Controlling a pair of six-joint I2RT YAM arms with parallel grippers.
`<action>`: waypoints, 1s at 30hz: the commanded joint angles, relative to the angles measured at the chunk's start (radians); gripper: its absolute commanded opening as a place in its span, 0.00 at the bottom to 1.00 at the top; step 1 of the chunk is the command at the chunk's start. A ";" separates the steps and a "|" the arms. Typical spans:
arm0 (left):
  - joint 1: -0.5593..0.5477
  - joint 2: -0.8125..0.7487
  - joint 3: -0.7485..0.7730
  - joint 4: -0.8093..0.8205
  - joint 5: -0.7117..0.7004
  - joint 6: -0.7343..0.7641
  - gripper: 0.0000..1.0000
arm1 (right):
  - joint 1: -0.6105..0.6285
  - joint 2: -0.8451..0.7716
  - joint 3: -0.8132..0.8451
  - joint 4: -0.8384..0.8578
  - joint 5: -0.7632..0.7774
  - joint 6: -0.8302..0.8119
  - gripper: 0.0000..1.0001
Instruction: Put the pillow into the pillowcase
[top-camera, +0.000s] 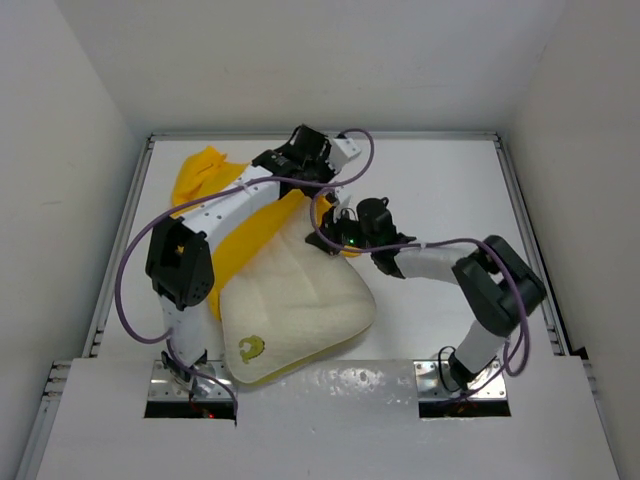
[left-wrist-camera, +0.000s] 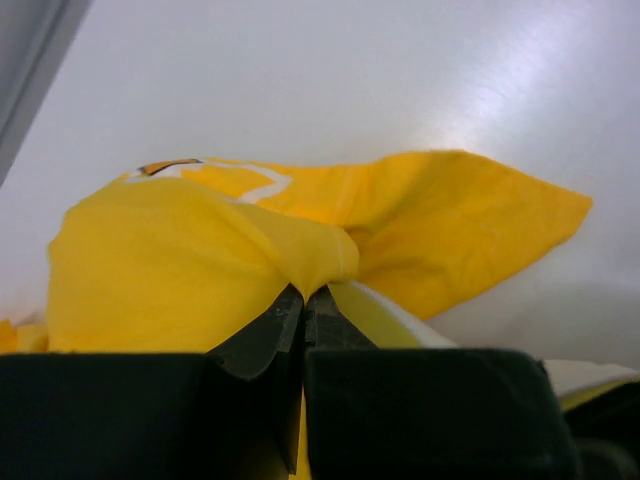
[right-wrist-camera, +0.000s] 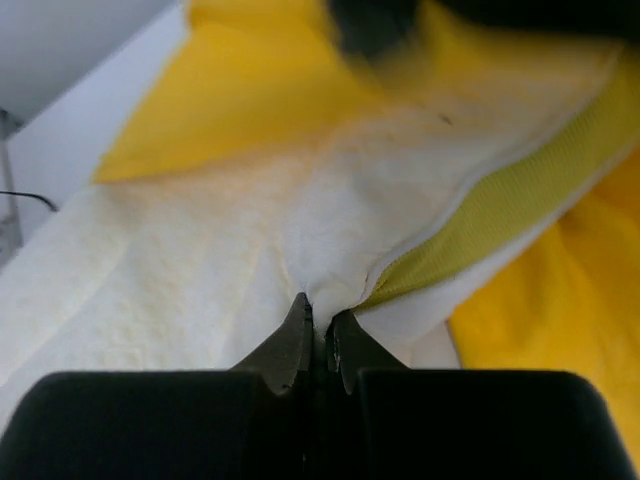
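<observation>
Fabric of the yellow pillowcase (top-camera: 205, 172) is pinched tight between the closed jaws of the left gripper (left-wrist-camera: 305, 300), gathered into a puckered fold at the pillow's far-left end, and a bit of white print can be made out on the cloth behind. Over at the pillow's far-right edge, the right gripper (right-wrist-camera: 320, 322) is clamped on a tuck of the cream pillow (top-camera: 300, 300) itself, right beside its yellowish mesh side seam (right-wrist-camera: 500, 225). From above, the pillow is seen lying at a slant on the white table (top-camera: 450, 180), its near end bare and plump, with a small yellow emblem (top-camera: 248, 347) at its near-left corner. The pillow's far end and left side are overlapped by yellow cloth, and whether that end is truly inside the opening or merely lying against it cannot be told. The job is judged to be at an early stage: both grips are set, but most of the pillow is left outside, and the case has yet to be drawn over the whole length to the pillow's near end.
</observation>
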 joint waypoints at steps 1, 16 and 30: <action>-0.089 -0.074 0.037 -0.086 0.250 0.128 0.00 | 0.071 -0.157 -0.016 0.153 -0.028 -0.075 0.00; -0.175 -0.212 -0.107 -0.199 0.468 0.255 0.00 | -0.120 0.003 -0.199 0.853 0.390 0.245 0.00; -0.152 -0.298 -0.197 -0.046 0.275 0.164 0.00 | -0.187 0.117 -0.321 1.055 0.435 0.376 0.00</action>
